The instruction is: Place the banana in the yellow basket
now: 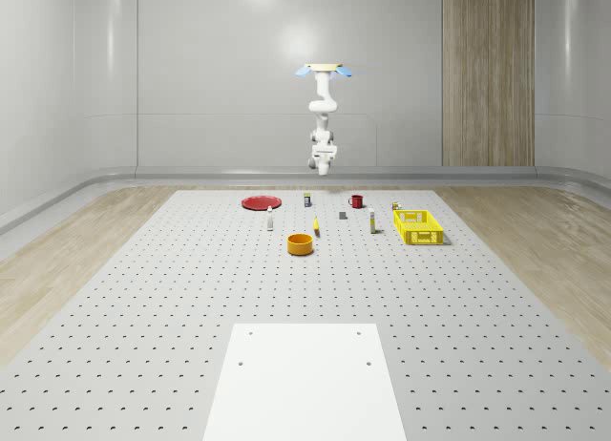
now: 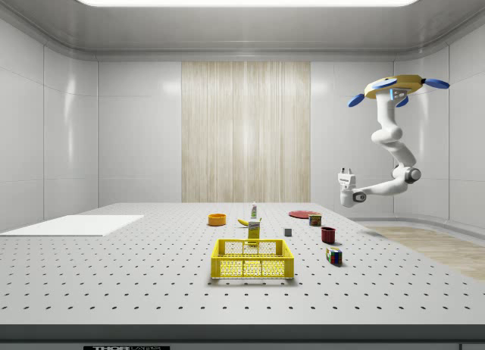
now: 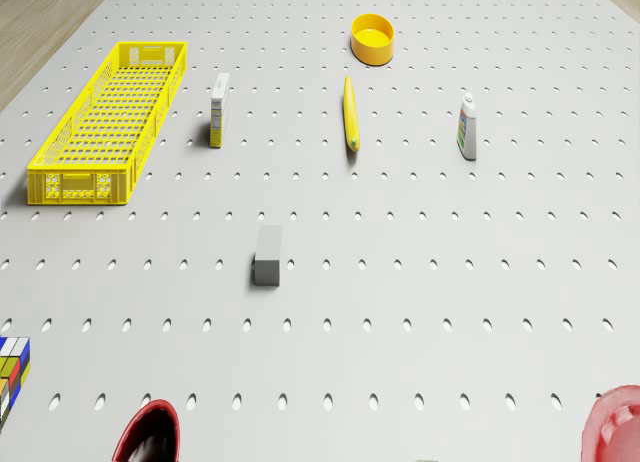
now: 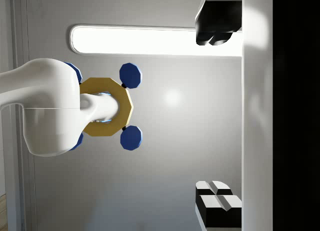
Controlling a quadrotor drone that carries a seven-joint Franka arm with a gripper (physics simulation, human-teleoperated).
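The drone (image 2: 395, 87) hovers high beyond the table's far edge, its open, empty gripper (image 2: 345, 173) pointing upward, well above and behind the banana (image 3: 350, 113), which lies lengthwise between the orange bowl (image 3: 372, 38) and the yellow basket (image 3: 108, 122).

A grey perforated table (image 1: 143, 298) carries everything. In the whole-scene view a white sheet (image 1: 305, 384) lies flat at its near edge. Farther back, an orange bowl (image 1: 301, 243) sits near the middle, with a banana (image 1: 316, 227) just beyond it and a small white bottle (image 1: 270, 220) to its left. A red plate (image 1: 260, 202) lies far left. A red mug (image 1: 356, 201), a grey block (image 1: 343, 215) and an upright carton (image 1: 372, 223) stand right of centre. The yellow basket (image 1: 419, 226) rests at the right, a colour-cube puzzle (image 2: 333, 255) near it.
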